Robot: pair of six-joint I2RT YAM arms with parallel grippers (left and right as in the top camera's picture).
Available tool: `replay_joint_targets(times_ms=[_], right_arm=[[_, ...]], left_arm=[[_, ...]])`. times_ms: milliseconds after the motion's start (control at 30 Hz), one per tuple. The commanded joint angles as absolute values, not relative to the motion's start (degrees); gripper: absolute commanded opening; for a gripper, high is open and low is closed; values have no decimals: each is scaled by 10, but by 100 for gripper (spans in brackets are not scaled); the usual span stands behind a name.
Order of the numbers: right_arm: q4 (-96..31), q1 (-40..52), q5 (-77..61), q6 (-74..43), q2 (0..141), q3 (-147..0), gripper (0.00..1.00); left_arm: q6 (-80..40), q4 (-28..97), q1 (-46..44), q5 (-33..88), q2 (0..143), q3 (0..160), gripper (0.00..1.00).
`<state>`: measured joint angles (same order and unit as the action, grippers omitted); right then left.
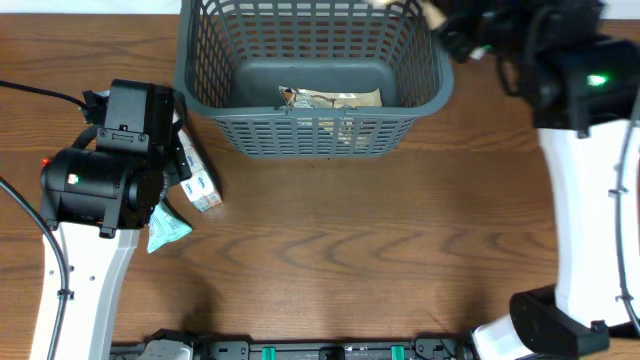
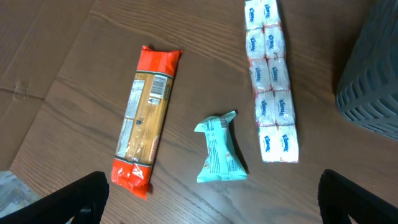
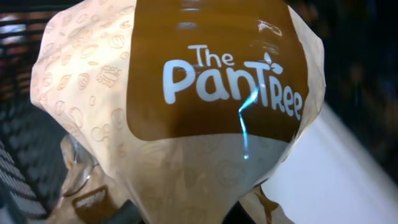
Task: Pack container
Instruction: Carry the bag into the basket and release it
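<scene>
With the container (image 1: 310, 140) set at the table's far edge, one packet (image 1: 330, 98) inside, a PanTree bag (image 3: 205, 124) is held clamped in the right gripper (image 1: 447, 27) over its right corner, so lowering and release are judged due next, while the left gripper (image 2: 214, 202) is spread wide above a pasta packet (image 2: 144, 118).

The container (image 1: 320, 132) is a big dark grey plastic basket, rectangular with rounded corners and slotted lattice walls. It sits upright, open-topped, at the far middle of the desk (image 1: 330, 250), with a beige packet (image 1: 335, 98) flat on its floor.
</scene>
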<state>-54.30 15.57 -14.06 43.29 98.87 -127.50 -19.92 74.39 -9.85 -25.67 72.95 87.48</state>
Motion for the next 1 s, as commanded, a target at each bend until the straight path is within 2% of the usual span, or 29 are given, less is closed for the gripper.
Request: replay_joint_targets(times_ms=[0,233,600,633,700,767,867,967], right_arm=[[-515,192,-159,533,1037,-1275,1],[-484,235,-160,560,1146,-1275,1],[-590,252,-170,568,1271,-1275,1],[-598,252,-170,568,1275,-1275,5],[-614,251,-170,563,1276,-1275,26],[-625,251,-170,552,1276,-1275,43],[-626,251,-170,536,1274,-1275,61],[-626,251,-169,536,1262,-1275,64]], left_arm=[[-204,746,-96,-259,724,882,96],[-205,750,-95,-259,724,882,96],[-205,750,-95,-260,724,882,96],[-205,750,-96,-259,724,882,96],[-205,750,-95,-260,724,882,96],[-205,750,-96,-260,724,882,96],[-205,750,-95,-259,724,882,96],[-205,750,-96,-259,724,882,96]])
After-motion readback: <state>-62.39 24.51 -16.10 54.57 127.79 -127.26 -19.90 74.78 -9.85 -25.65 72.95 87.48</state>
